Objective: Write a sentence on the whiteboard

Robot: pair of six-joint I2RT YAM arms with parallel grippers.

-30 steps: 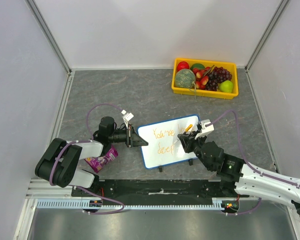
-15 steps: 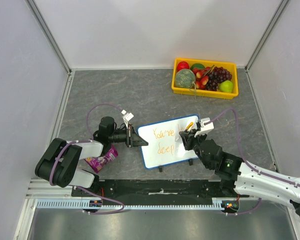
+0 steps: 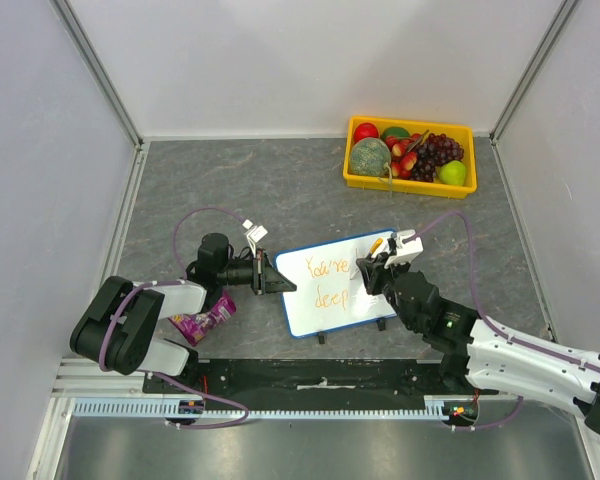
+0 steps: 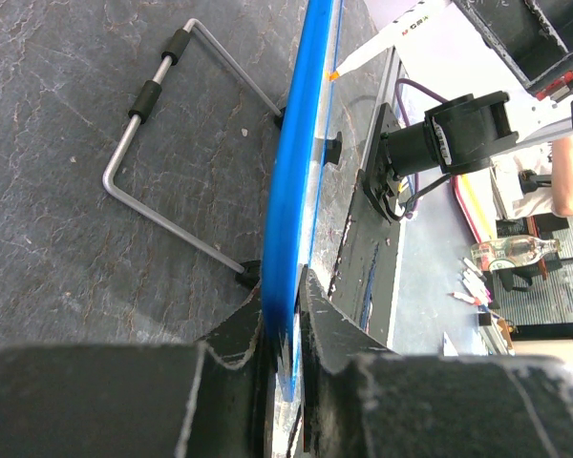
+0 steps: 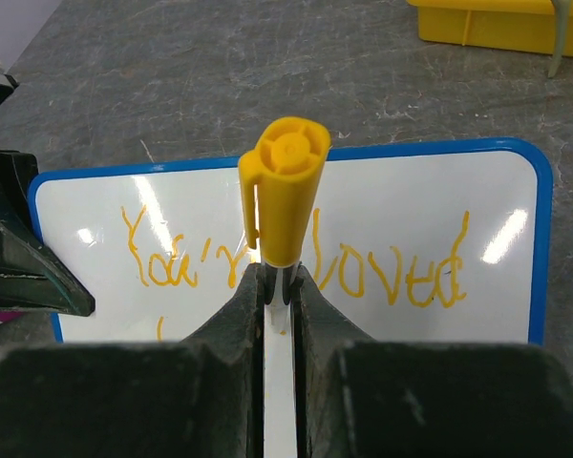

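The whiteboard, white with a blue frame, stands tilted near the table's middle front. The sentence is in orange: "You're loved" above, "deep" below. My left gripper is shut on the board's left edge; the left wrist view shows its jaws clamped on the blue frame. My right gripper is over the board's right part, shut on an orange-capped marker. In the right wrist view the marker stands up from the gripper, in front of the board and lettering.
A yellow tray of fruit sits at the far right, and its edge shows in the right wrist view. A purple snack packet lies by the left arm. The board's wire stand rests on the grey table behind it.
My right gripper with the marker has shifted a little away from the "deep" line. The left gripper and the board have not moved.
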